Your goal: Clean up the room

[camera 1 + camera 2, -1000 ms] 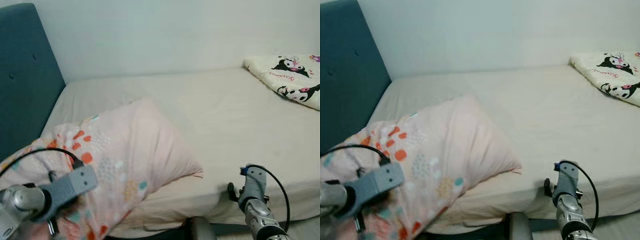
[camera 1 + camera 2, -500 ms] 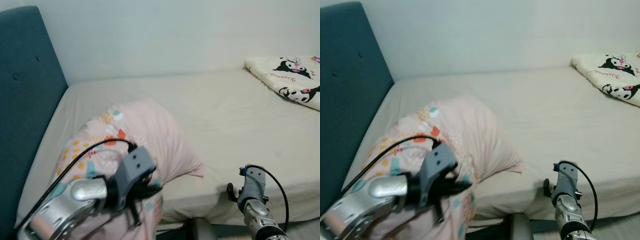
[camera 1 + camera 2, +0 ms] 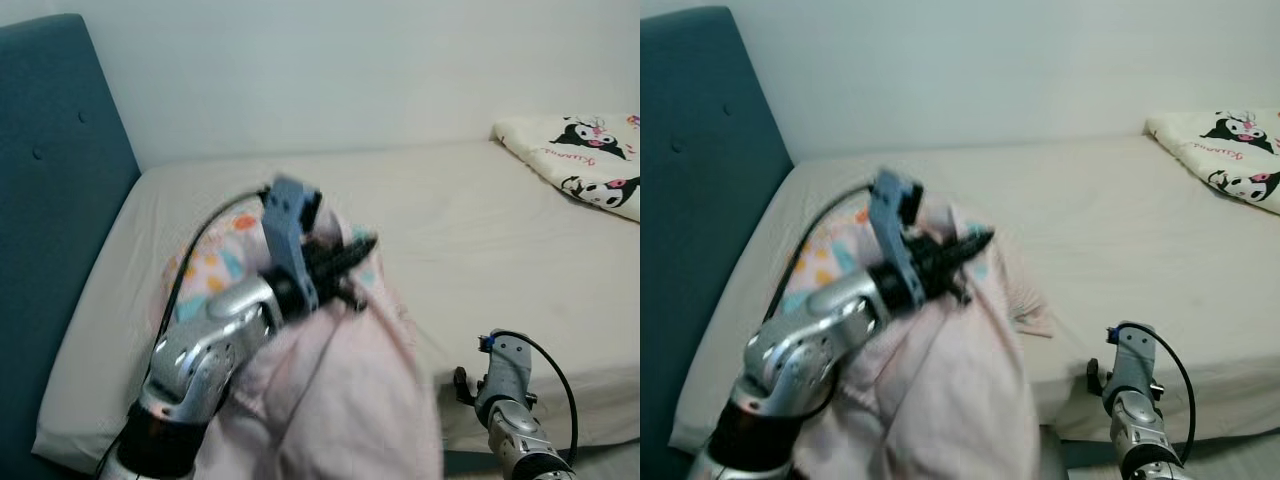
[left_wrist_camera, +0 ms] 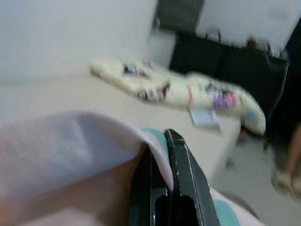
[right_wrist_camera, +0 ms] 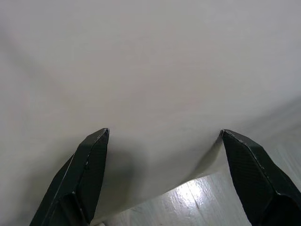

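A pale pink pillow (image 3: pixel 330 390) with coloured dots hangs lifted over the near left part of the bed (image 3: pixel 480 220), part of it still lying by the headboard side. My left gripper (image 3: pixel 362 246) is shut on the pillow's edge and holds it up high over the mattress; its black fingers (image 4: pixel 181 160) pinch the pink cloth (image 4: pixel 70 141) in the left wrist view. My right gripper (image 5: pixel 164 136) hangs low at the bed's near edge, fingers wide open, facing the sheet with nothing between them. The right arm (image 3: pixel 505 390) shows at the lower right.
A teal padded headboard (image 3: pixel 50 200) stands on the left. A cream blanket with cartoon prints (image 3: pixel 580 165) lies at the bed's far right corner. A white wall runs behind the bed. In the left wrist view dark furniture (image 4: pixel 235 61) stands beyond the bed.
My left arm has swung up and to the right, lifting the pillow's edge off the mattress so the pillow now drapes down. The right arm has stayed put.
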You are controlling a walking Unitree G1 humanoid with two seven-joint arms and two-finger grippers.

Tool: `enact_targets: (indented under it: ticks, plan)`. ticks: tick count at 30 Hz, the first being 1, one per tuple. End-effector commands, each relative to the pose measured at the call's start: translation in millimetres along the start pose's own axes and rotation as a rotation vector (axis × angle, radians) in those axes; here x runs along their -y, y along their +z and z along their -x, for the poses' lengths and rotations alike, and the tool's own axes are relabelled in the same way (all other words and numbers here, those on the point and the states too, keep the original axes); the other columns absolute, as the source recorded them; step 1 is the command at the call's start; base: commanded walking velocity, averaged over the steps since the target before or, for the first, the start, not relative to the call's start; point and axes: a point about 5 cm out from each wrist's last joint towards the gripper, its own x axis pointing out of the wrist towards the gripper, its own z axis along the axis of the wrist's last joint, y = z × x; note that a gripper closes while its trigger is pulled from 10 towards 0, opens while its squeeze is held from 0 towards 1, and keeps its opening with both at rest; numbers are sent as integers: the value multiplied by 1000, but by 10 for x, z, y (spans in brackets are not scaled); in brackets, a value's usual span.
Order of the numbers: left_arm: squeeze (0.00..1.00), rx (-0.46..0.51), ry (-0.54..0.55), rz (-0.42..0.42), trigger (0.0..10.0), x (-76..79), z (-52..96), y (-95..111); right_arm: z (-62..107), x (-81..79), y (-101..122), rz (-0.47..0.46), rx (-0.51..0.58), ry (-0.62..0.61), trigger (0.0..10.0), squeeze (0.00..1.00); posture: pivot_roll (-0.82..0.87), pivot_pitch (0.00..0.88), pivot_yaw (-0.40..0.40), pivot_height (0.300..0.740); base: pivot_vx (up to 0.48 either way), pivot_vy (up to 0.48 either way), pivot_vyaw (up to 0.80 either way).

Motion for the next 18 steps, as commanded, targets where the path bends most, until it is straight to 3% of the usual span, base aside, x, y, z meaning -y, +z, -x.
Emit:
enact_targets:
  ticks: [1,2,3,4,6,7,9,10,11,13,14,15,16,17,18]
  plan:
    - [0,71,67,19,0,-86,-23,86,5,-32,-28,0,-11,8,10000,0,-51,0,-7,541,0,0,0]
    - [0,158,167,43,0,-192,-47,201,6,-33,-33,-1,-11,7,10000,0,-53,0,-6,541,0,0,0]
    - [0,158,167,43,0,-192,-47,201,6,-33,-33,-1,-11,7,10000,0,-53,0,-6,541,0,0,0]
    - [0,261,306,61,0,-334,-37,333,7,-32,-35,-1,-12,7,10000,0,-54,0,-6,541,0,0,0]
    - [0,261,306,61,0,-334,-37,333,7,-32,-35,-1,-12,7,10000,0,-54,0,-6,541,0,0,0]
    - [0,336,444,45,0,-471,8,439,8,-30,-37,-2,-12,7,10000,0,-54,0,-7,541,0,0,0]
    - [0,336,444,45,0,-471,8,439,8,-30,-37,-2,-12,7,10000,0,-54,0,-7,541,0,0,0]
    - [0,376,597,52,0,-651,103,461,8,-30,-38,-2,-12,6,10000,0,-54,2,-7,541,0,0,0]
    - [0,376,597,52,0,-651,103,461,8,-30,-38,-2,-12,6,10000,0,-54,2,-7,541,0,0,0]
    - [0,280,737,21,0,-860,236,248,8,-34,-38,0,-12,8,10000,0,-49,5,-9,541,0,0,0]
    - [0,156,743,-24,2706,-898,273,45,8,-37,-39,1,-12,9,10000,0,-48,6,-9,541,0,0,0]
    - [0,-28,736,-139,4118,-921,349,-262,8,-41,-40,2,-13,10,10000,0,-48,6,-9,541,0,0,0]
    - [0,-28,736,-139,4118,-921,349,-262,8,-41,-40,2,-13,10,10000,0,-48,6,-9,541,0,0,0]
    - [0,-99,736,-194,3333,-929,392,-373,8,-44,-40,2,-14,11,10000,0,-49,6,-7,541,0,0,0]
    - [0,-181,725,-249,3255,-933,422,-497,9,-45,-42,3,-14,11,10000,0,-51,6,-5,541,0,0,0]
